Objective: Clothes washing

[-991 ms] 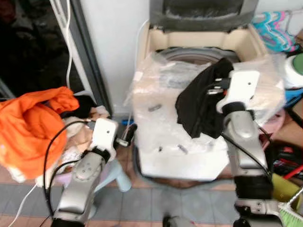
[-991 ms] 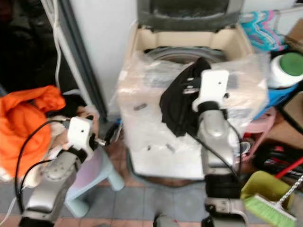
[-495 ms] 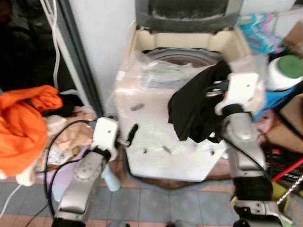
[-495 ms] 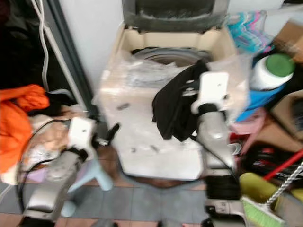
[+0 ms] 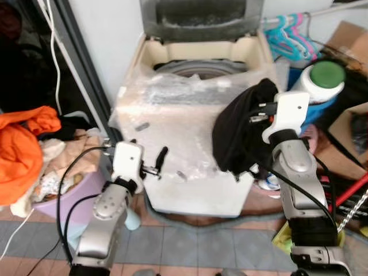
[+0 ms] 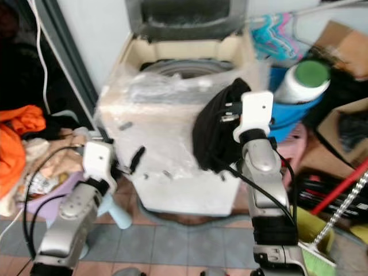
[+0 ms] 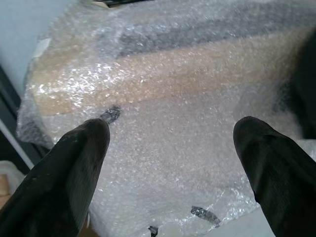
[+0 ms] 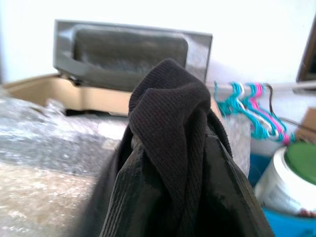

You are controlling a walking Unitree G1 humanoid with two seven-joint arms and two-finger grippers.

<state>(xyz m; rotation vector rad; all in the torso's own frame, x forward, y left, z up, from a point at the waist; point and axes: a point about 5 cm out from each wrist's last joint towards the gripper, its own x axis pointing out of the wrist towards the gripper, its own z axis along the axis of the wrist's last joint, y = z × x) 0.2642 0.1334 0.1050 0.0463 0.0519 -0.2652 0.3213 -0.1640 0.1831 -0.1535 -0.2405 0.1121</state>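
Note:
A top-loading washing machine (image 5: 184,138) wrapped in bubble wrap stands ahead with its grey lid (image 5: 201,20) up and its drum (image 5: 198,68) exposed. My right gripper (image 5: 257,113) is shut on a black garment (image 5: 238,135). The garment hangs bunched at the machine's front right corner, below the rim, and it hides the fingertips. In the right wrist view the black garment (image 8: 173,163) rises in front of the lid (image 8: 131,49). My left gripper (image 5: 160,160) is open and empty, low before the machine's left front. Its fingers (image 7: 74,168) frame the bubble wrap (image 7: 173,98).
A pile of orange clothes (image 5: 20,149) lies over a purple basin (image 5: 69,198) at the left, beside a dark doorway. Right of the machine are a white bottle with a green cap (image 5: 322,80), coloured hangers (image 5: 287,37), a cardboard box (image 5: 345,34) and a red broom handle (image 5: 351,192).
The camera has swung, so the machine and the orange pile sit further left in view. The black garment stays in my right gripper, now at the machine's right front corner rather than mid-front.

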